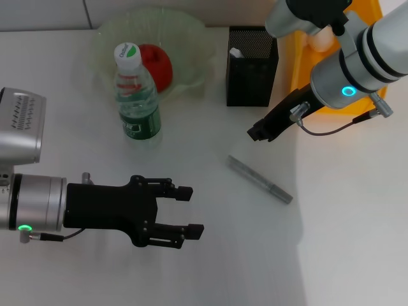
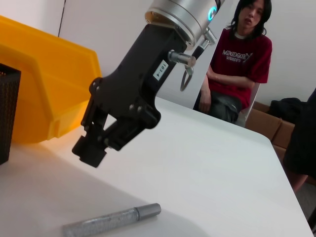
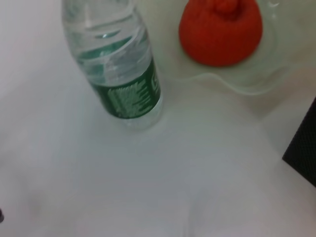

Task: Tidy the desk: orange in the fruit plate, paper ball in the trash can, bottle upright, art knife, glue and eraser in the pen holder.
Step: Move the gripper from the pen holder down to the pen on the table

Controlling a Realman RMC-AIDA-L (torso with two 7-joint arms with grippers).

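The bottle (image 1: 137,95) (image 3: 126,79) stands upright on the desk (image 1: 210,255), beside the fruit plate (image 1: 191,32) (image 3: 247,86). The orange (image 1: 156,64) (image 3: 219,32) lies in that plate. A small white end (image 1: 236,53) shows inside the pen holder (image 1: 252,67) (image 2: 7,113). A pale lump, seemingly the paper ball (image 1: 319,39), lies in the trash can (image 1: 299,64) (image 2: 49,84). A slim silver stick (image 1: 260,180) (image 2: 113,219) lies flat mid-desk. My right gripper (image 1: 258,134) (image 2: 91,150) hovers shut just above and behind it. My left gripper (image 1: 193,211) is open and empty, low at the near left.
A person in a red shirt (image 2: 237,64) sits beyond the right side of the desk. The trash can stands right of the pen holder, partly hidden by my right arm.
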